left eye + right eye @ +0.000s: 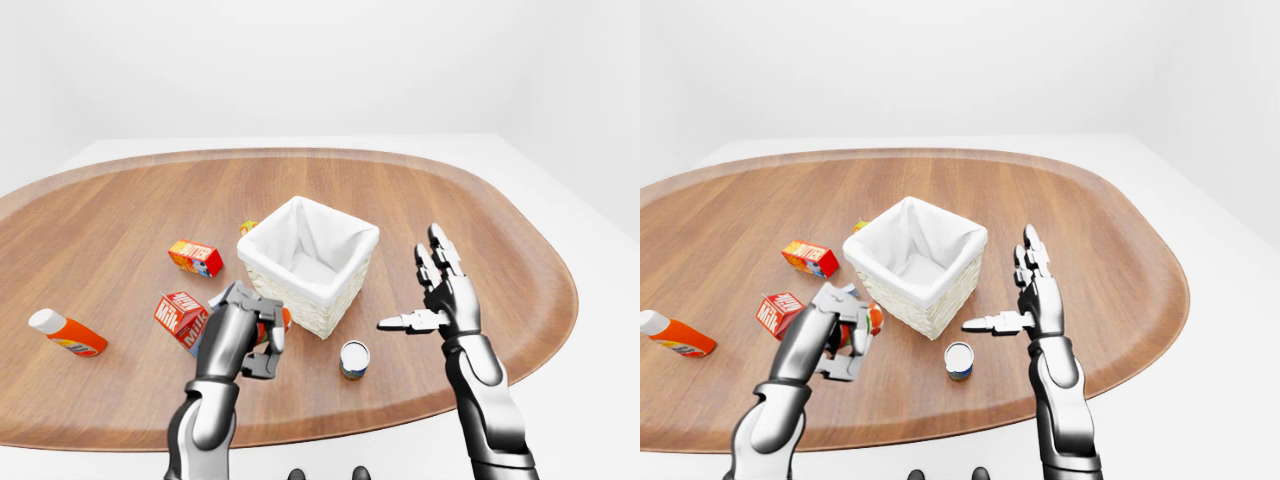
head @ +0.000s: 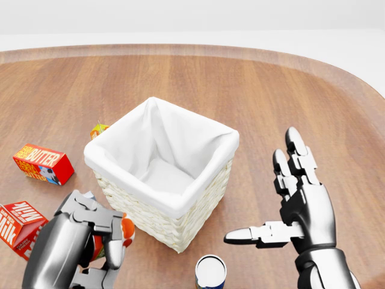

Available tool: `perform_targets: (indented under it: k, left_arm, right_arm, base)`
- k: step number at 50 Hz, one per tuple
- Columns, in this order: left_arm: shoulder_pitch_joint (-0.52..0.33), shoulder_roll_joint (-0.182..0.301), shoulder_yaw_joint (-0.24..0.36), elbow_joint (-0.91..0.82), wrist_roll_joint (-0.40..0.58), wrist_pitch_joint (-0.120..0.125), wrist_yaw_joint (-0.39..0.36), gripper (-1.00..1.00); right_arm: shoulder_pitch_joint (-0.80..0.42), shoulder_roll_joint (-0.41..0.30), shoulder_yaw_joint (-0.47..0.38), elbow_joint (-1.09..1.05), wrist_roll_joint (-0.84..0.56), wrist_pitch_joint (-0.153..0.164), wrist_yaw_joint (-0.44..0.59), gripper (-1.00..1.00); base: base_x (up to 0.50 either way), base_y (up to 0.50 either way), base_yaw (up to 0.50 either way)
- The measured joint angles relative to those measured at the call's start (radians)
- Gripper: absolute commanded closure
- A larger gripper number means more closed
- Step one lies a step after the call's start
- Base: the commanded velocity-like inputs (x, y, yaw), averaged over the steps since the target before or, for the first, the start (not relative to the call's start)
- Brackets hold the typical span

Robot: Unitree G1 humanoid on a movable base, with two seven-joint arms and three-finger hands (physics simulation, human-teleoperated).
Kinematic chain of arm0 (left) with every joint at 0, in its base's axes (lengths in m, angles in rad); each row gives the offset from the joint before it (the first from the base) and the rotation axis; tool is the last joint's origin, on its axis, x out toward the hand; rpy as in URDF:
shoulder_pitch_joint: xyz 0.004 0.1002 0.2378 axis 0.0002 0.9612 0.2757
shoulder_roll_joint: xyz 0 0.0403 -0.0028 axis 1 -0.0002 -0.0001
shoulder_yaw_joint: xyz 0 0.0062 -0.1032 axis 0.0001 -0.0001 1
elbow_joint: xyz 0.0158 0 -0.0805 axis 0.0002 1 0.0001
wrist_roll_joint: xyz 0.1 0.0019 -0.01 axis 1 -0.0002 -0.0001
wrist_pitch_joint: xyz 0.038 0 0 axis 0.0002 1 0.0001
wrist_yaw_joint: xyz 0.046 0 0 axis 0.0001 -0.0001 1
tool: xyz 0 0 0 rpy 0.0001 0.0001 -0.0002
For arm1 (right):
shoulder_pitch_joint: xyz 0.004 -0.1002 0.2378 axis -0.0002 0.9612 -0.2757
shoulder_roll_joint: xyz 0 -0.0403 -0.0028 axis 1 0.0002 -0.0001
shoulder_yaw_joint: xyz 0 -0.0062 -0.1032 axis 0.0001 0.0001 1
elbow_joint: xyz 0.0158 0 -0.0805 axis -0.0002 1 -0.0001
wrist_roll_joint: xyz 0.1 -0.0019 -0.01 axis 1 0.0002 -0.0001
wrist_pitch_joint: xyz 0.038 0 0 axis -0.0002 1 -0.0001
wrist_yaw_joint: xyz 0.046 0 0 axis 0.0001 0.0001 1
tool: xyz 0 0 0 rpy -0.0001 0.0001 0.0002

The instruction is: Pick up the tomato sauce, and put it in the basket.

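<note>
At a wooden table point(image 1: 480, 210), the robot's left hand point(image 1: 245, 335) has its fingers curled around a small red-orange item, seemingly the tomato sauce point(image 2: 125, 232), though the fingers hide most of it; the hand sits just left of the white-lined wicker basket point(image 1: 312, 262), near its lower corner. The right hand point(image 1: 440, 295) hovers spread wide to the basket's right, holding nothing. A small can point(image 1: 354, 359) stands near the basket's near side. To the left lie a milk carton point(image 1: 180, 316), a butter box point(image 1: 195, 257) and an orange bottle point(image 1: 68, 333)
</note>
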Motion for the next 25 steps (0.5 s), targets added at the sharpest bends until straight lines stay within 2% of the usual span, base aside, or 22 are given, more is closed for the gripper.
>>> perform_targets:
  k: [25]
  left_arm:
    - [-0.037, -0.006, -0.003, -0.08, 0.027, 0.0, -0.058, 1.0]
  right_arm:
    - [-0.006, -0.001, -0.001, 0.012, -0.001, 0.0, -0.001, -1.0]
  base:
    - [0.0, 0.0, 0.0]
